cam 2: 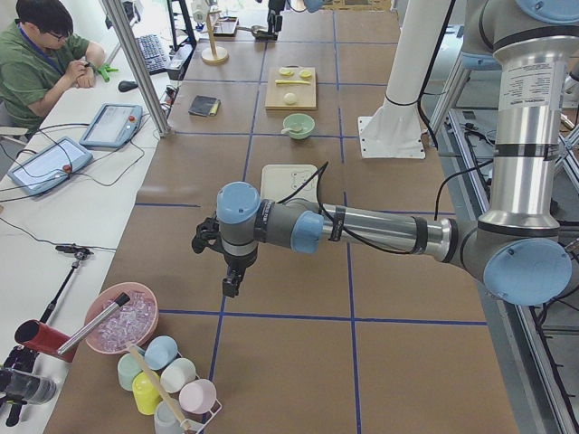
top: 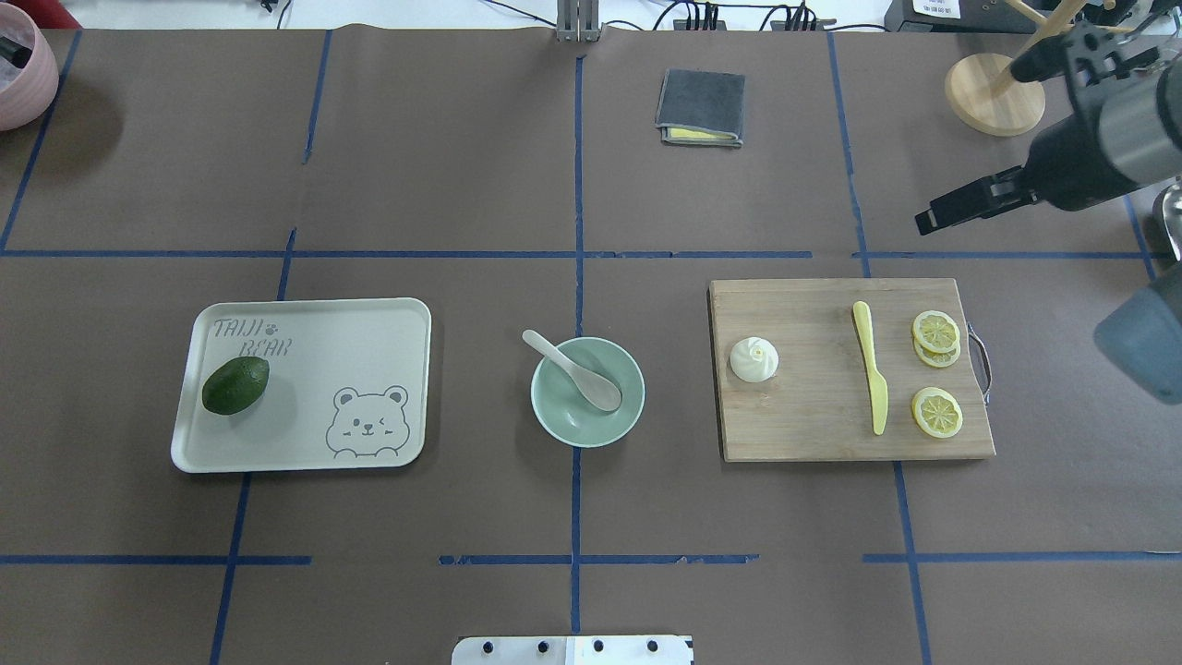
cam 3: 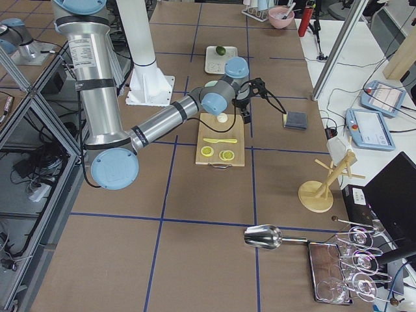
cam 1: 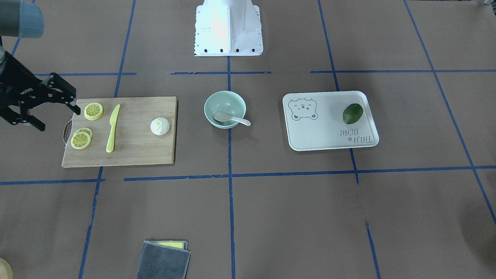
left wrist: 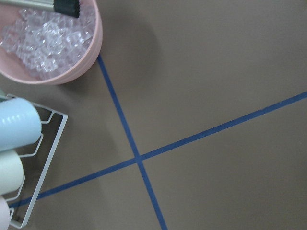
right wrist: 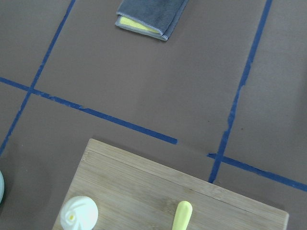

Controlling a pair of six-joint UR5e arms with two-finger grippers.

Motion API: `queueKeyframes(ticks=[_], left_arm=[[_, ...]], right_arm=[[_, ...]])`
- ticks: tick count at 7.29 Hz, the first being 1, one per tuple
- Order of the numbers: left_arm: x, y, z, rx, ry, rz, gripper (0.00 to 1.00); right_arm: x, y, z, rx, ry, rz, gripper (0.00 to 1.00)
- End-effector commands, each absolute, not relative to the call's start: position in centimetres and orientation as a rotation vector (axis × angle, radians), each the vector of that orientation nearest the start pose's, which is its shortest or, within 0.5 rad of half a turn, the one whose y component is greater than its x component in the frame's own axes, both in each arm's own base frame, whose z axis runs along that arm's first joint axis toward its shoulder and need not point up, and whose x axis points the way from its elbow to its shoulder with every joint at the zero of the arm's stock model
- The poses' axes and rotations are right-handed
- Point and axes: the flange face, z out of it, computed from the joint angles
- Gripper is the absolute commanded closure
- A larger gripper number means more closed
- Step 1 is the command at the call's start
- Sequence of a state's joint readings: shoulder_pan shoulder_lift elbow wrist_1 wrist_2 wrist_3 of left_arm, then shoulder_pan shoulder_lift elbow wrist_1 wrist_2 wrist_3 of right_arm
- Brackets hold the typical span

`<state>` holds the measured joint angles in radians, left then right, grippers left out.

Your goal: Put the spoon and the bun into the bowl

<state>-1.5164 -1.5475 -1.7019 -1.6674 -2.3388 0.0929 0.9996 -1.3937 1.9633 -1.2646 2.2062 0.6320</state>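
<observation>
The mint-green bowl [top: 587, 417] stands at the table's middle. The off-white spoon [top: 574, 371] lies in it, scoop inside, handle over the rim; it also shows in the front-facing view [cam 1: 231, 118]. The white pleated bun [top: 754, 359] sits on the wooden cutting board [top: 813, 416], at its end nearest the bowl, and also shows in the right wrist view [right wrist: 79, 215]. My right gripper [cam 1: 60, 120] is open and empty, above the table past the board's lemon end. My left gripper [cam 2: 226, 271] hangs far off near the pink bowl; I cannot tell if it is open.
A yellow knife [top: 870, 368] and lemon slices [top: 936, 332] lie on the board. A bear-print tray [top: 369, 332] holds an avocado [top: 235, 385]. A grey cloth [top: 701, 108], a wooden stand [top: 993, 92] and a pink ice bowl [left wrist: 72, 72] stand at the table's edges.
</observation>
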Motion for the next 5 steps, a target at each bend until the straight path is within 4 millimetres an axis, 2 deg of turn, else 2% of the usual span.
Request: queueKeyframes(ticks=[1,2,3,4,5], left_arm=[[-3.7,-49.2,60.2,0.191,0.775,0.21,0.0],[-3.8,-49.1,60.0,0.195,0.775,0.21,0.0],[-3.8,-49.1,59.6,0.204,0.776,0.215,0.0],[-3.8,-49.2,59.6,0.203,0.776,0.215,0.0],[-3.8,-49.1,60.1,0.195,0.776,0.212,0.0]], right_arm=[[-31.5,-46.9,31.2,0.419,-0.912,-0.256,0.0],[-35.3,-45.6,30.8,0.434,-0.856,-0.28,0.0],[-37.7,-44.2,31.1,0.455,-0.816,-0.282,0.0],[-41.1,-42.2,31.4,0.418,-0.818,-0.27,0.0],[-43.3,-41.1,32.0,0.411,-0.8,-0.274,0.0]])
